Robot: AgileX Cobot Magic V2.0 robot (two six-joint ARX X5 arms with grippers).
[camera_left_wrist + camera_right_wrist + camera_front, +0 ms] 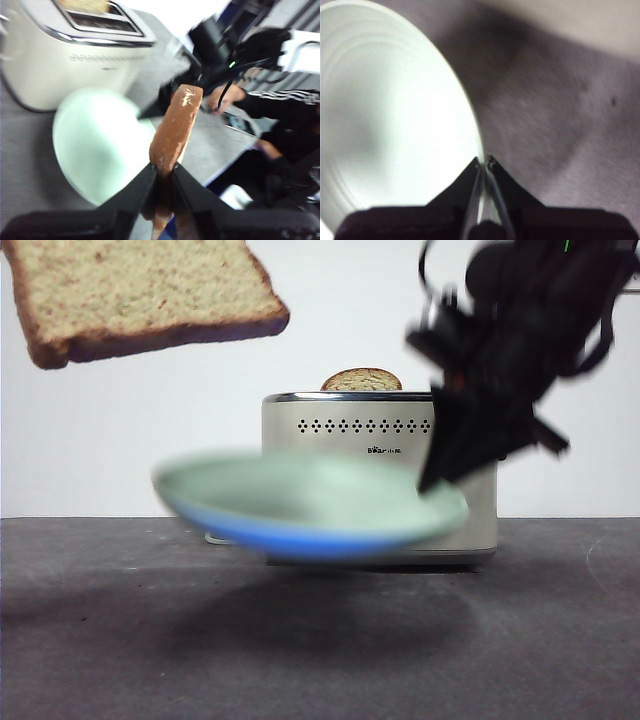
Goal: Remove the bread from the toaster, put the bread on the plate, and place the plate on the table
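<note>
Held clear of the counter (560, 640) in front of the toaster (380, 475), the plate (300, 505) is clamped at its rim by the right gripper (484, 162). High above it, off to one side, the left gripper (164, 172) pinches the bread (140, 295) by its crust edge. For a clean transfer, level and steady the plate first, centre the slice over it, then lower before releasing.

Second bread slice (361, 380) in toaster slot; person in striped black sleeves (280, 117) beyond.
</note>
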